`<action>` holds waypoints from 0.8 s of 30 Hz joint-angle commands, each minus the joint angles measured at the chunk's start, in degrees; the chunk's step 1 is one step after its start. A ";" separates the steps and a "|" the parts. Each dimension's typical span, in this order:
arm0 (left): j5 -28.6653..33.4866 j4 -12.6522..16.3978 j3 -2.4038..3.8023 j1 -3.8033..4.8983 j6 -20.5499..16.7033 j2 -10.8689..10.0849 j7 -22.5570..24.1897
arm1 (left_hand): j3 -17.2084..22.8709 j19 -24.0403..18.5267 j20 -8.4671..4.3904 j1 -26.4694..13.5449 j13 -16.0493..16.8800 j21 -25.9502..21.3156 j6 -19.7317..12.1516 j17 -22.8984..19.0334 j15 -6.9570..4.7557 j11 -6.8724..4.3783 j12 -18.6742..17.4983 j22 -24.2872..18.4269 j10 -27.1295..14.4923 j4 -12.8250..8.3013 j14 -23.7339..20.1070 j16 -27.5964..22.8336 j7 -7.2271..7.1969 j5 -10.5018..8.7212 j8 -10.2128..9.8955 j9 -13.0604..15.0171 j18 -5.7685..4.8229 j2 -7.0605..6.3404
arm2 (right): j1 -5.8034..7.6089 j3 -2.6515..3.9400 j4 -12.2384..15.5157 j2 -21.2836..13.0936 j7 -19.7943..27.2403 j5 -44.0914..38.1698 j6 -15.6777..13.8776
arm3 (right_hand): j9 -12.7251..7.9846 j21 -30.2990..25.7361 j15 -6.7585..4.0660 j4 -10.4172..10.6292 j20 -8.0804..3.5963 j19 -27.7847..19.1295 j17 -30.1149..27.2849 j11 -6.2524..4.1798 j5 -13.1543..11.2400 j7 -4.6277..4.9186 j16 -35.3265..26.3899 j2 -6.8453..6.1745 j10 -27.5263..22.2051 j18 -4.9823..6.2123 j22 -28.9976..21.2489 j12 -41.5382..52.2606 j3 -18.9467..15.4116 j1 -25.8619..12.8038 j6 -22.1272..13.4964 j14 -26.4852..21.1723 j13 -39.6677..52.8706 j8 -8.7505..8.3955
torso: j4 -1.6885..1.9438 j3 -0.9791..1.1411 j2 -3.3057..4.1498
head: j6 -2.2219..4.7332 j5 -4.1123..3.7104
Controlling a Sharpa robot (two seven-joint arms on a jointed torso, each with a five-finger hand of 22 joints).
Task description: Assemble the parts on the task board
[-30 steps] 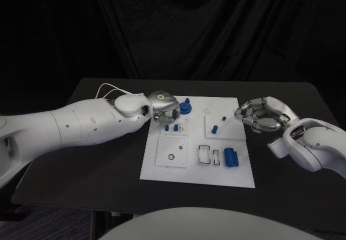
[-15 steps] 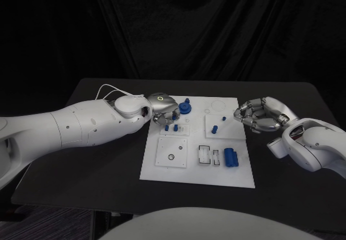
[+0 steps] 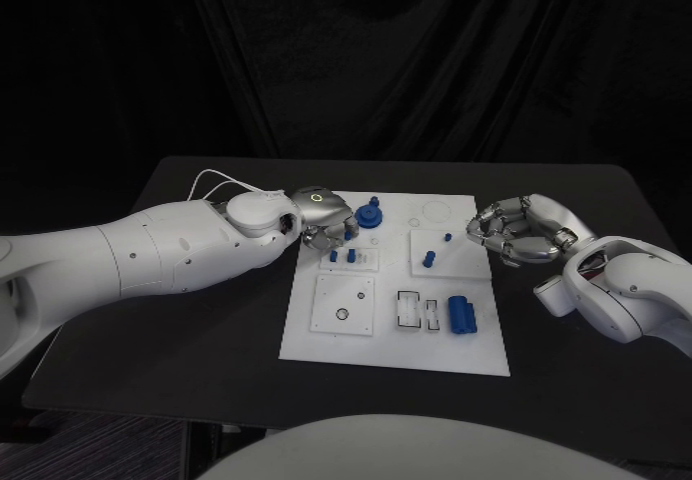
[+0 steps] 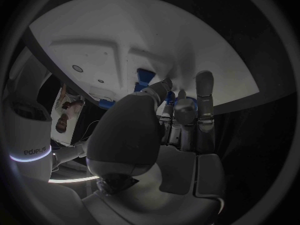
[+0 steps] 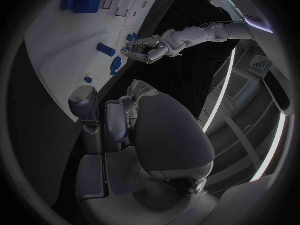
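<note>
Task board (image 3: 329, 338) sitting mid-table (image 3: 188, 340), white, with small blue parts scattered over it: a low round blue piece (image 3: 371, 214) lying left of centre near the far edge, two short pegs (image 3: 343, 256) just in front of it, another peg (image 3: 430, 260) further right, and a chunky blue block (image 3: 462, 312) lying near the right edge. Left hand (image 3: 323, 217) parked right beside that round piece, fingers curled down at the board's far left corner; from the left wrist view, fingertips (image 4: 164, 86) close around something blue, but can't tell if actually pinched or just touched. Right hand (image 3: 522, 230) off the board's right edge, fingers curled in, holding nothing. Biggest risk, probably: knocking the round piece out of place or the pegs over with those crowded fingers, or a weak pinch letting a part slip and roll off onto the table.
</note>
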 commanded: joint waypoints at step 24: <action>-0.12 -3.82 0.03 -0.13 -13.59 -5.80 -2.87 | -0.41 -1.53 -0.41 1.22 2.38 -10.10 1.78 -16.23 0.17 -0.48 2.97 -6.05 0.70 -0.89 -8.58 -9.71 1.84 1.06 0.74 0.15 1.15 -0.46 | -0.12 0.04 0.07 -0.86 -1.02 -0.23 0.64 | -0.09 -0.42 -0.06 -0.10 0.03 -0.58 -0.16 -0.16 -0.35 -0.11 -0.46 0.28 -0.99 1.16 5.43 -0.73 0.39 0.22 -0.44 -0.39 -0.94 0.43 | -0.02 -0.02 0.01 | -0.01 1.10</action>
